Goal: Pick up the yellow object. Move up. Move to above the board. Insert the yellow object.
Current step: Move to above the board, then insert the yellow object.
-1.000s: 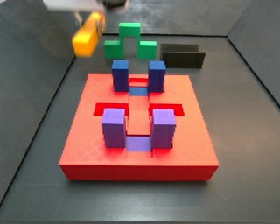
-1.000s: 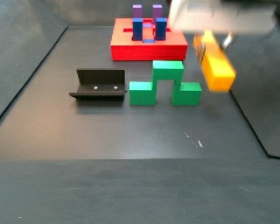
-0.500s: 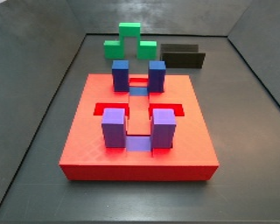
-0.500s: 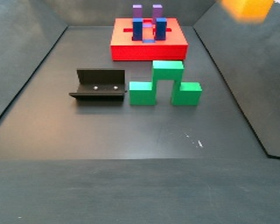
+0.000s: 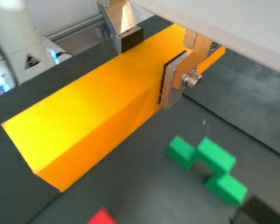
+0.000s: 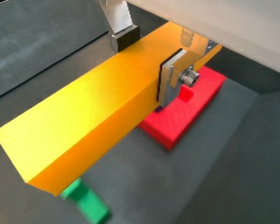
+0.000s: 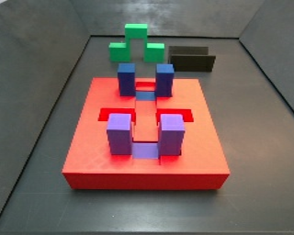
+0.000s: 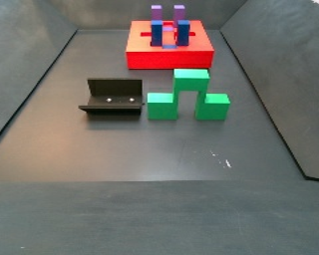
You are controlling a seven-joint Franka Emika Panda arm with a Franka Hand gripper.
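My gripper [image 5: 152, 61] is shut on the yellow object [image 5: 95, 114], a long yellow-orange bar, gripped across its width near its middle. Both wrist views show this grip [image 6: 149, 59] and the bar [image 6: 90, 114] held high above the floor. Neither the gripper nor the bar shows in the side views. The board [image 7: 88, 138] is a red square slab with upright blue blocks [image 7: 128, 75] and purple blocks [image 7: 120, 133]. It also shows in a side view [image 8: 149, 58], and a wrist view [image 6: 178, 118] shows it far below the bar.
A green stepped block [image 8: 189, 97] stands on the dark floor beside the fixture [image 8: 112, 97]. It also shows in a side view [image 7: 136, 44] and far below in both wrist views [image 5: 206, 162]. Dark walls enclose the floor.
The gripper has risen with the yellow bar. It was at the top of both side views a second ago and is now out of them.
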